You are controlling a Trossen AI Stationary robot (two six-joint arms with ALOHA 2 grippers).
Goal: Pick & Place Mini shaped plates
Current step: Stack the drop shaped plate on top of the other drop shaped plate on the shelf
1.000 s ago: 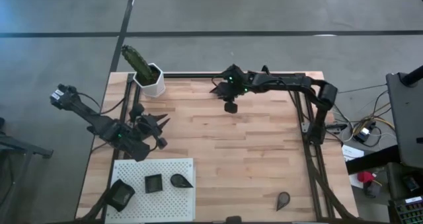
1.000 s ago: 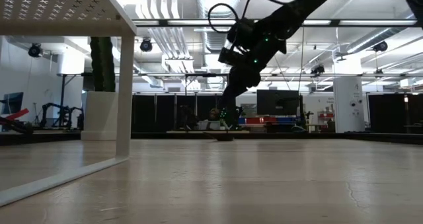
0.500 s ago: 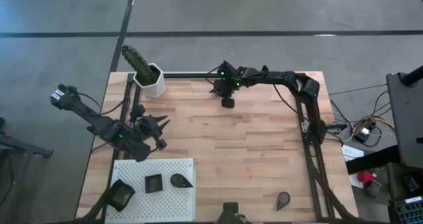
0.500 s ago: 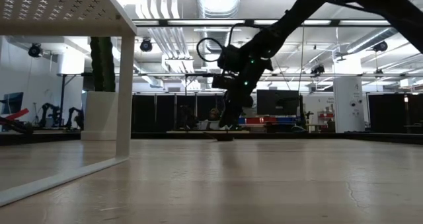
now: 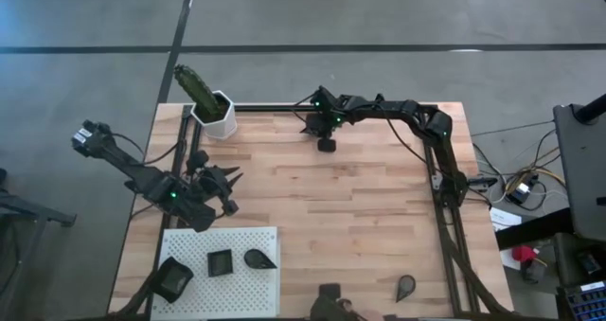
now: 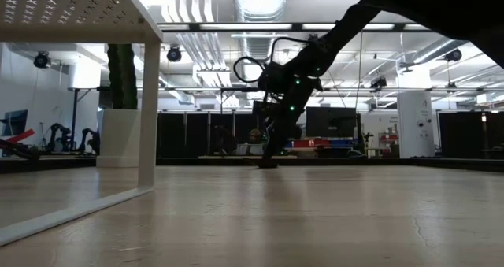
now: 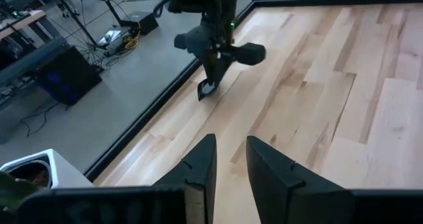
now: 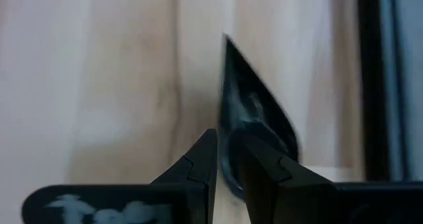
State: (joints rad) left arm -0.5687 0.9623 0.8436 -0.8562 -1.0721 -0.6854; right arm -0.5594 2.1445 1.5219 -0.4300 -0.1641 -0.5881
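Note:
My right gripper (image 5: pixel 325 139) is at the table's far edge, pointing down, shut on a dark teardrop mini plate (image 8: pixel 256 115); the left wrist view shows that plate (image 7: pixel 206 88) below its fingers. My left gripper (image 5: pixel 227 181) (image 7: pixel 230 159) hovers open over the left side, just beyond the white perforated board (image 5: pixel 241 238). Three dark mini plates lie flat on the board: a large one (image 5: pixel 173 278), a square one (image 5: pixel 220 262) and a teardrop (image 5: pixel 258 258). Another teardrop plate (image 5: pixel 405 286) lies on the wood near the near edge. My right gripper pinches the teardrop plate by its rim at the wide end (image 8: pixel 228 161), between the two fingers (image 8: pixel 201 159), coming from above and pointing down. The plate sits tipped on edge below the fingers (image 7: pixel 206 88); whether its lower end touches the wood I cannot tell.
A white hexagonal pot with a green cactus (image 5: pixel 218 115) stands at the far left corner. A dark frame rail (image 5: pixel 275 107) runs along the far edge, close behind the right gripper. A dark object (image 5: pixel 329 297) shows at the near edge. The table's middle is bare wood.
My right gripper has shifted a little toward the table's far edge, its wrist has come lower over the plate and its elbow has moved left, away from the far right corner. Its fingertips have come down to the plate. The left arm has kept still.

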